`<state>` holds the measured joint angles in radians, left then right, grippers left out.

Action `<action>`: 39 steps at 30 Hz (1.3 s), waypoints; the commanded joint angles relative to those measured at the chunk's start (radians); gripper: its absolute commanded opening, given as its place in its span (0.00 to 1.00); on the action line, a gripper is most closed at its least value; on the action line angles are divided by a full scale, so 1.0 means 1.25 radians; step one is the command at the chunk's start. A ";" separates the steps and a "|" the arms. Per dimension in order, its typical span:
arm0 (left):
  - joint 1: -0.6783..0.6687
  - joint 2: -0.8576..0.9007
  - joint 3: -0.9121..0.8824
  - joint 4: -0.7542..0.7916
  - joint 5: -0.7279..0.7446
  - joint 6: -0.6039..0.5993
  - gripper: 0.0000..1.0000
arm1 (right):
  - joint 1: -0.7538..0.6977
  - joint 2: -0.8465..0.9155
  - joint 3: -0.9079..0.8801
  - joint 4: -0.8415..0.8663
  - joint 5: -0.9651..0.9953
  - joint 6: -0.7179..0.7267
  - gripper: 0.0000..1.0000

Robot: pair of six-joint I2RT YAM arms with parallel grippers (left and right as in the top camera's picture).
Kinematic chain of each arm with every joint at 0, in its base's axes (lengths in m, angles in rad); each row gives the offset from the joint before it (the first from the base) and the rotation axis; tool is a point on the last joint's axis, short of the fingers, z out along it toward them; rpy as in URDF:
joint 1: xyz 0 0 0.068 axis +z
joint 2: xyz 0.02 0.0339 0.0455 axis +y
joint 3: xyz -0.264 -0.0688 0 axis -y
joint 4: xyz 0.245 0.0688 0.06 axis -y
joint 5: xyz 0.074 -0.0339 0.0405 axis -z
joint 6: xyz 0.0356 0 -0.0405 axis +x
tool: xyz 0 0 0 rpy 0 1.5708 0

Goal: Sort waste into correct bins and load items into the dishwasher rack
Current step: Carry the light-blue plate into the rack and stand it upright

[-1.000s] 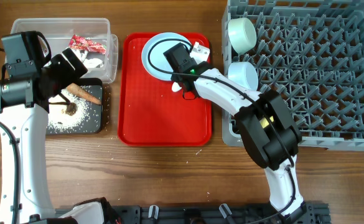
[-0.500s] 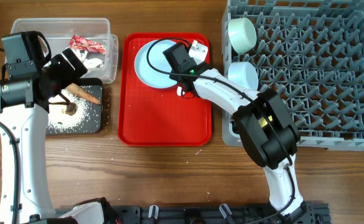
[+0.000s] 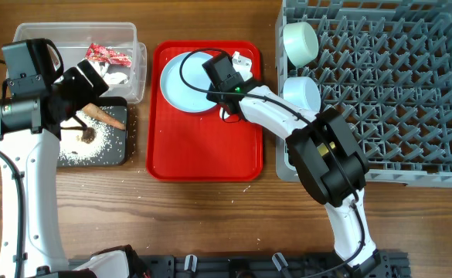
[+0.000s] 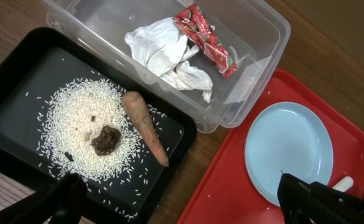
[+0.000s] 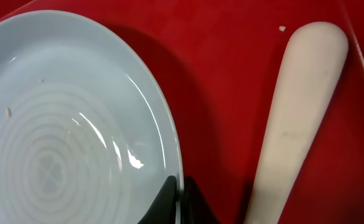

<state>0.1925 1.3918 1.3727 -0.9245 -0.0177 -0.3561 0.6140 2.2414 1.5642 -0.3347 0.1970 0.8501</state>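
The right fingers (image 5: 167, 194) are pressed onto the rim of the plate (image 5: 63, 143). One tip lies on top and, as far as the wrist view shows, the other is underneath, so it is a thin pinch at the very edge. The plate lies flat at the back of the red tray (image 3: 202, 154). The spoon (image 5: 300, 112) is just beside it, not touching. The left fingers (image 4: 315, 199) hang spread and empty near the black tray (image 4: 10, 118), out of the way.

The step in hand looks to be lifting the plate for the rack (image 3: 395, 93). The glaze is slick and the hold is off-centre, so the plate will likely droop and pivot. A deeper bite over the rim before lifting would help. Raise it slowly, let the far edge leave the tray last, and keep the wrist off the spoon so it isn't flicked away. Carry it high over the rack wall and past the mint bowl (image 3: 300, 42) and blue bowl (image 3: 303, 93) along the rack's left side. Turn the plate on edge, lower it between two rows of pegs in the free area, and release only once it leans on them.
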 commanded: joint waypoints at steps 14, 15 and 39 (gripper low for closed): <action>0.001 -0.009 0.006 0.002 -0.008 0.010 1.00 | -0.027 -0.501 0.010 -0.168 0.457 -0.571 0.04; 0.001 -0.009 0.006 0.002 -0.008 0.010 1.00 | -0.037 -0.525 0.010 -0.178 0.544 -0.599 0.04; 0.001 -0.009 0.006 0.002 -0.008 0.010 1.00 | -0.332 -0.370 -0.005 -0.183 0.578 -1.126 0.04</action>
<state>0.1925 1.3918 1.3727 -0.9245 -0.0174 -0.3561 0.2001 1.7203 1.5639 -0.5758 0.9382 -0.5480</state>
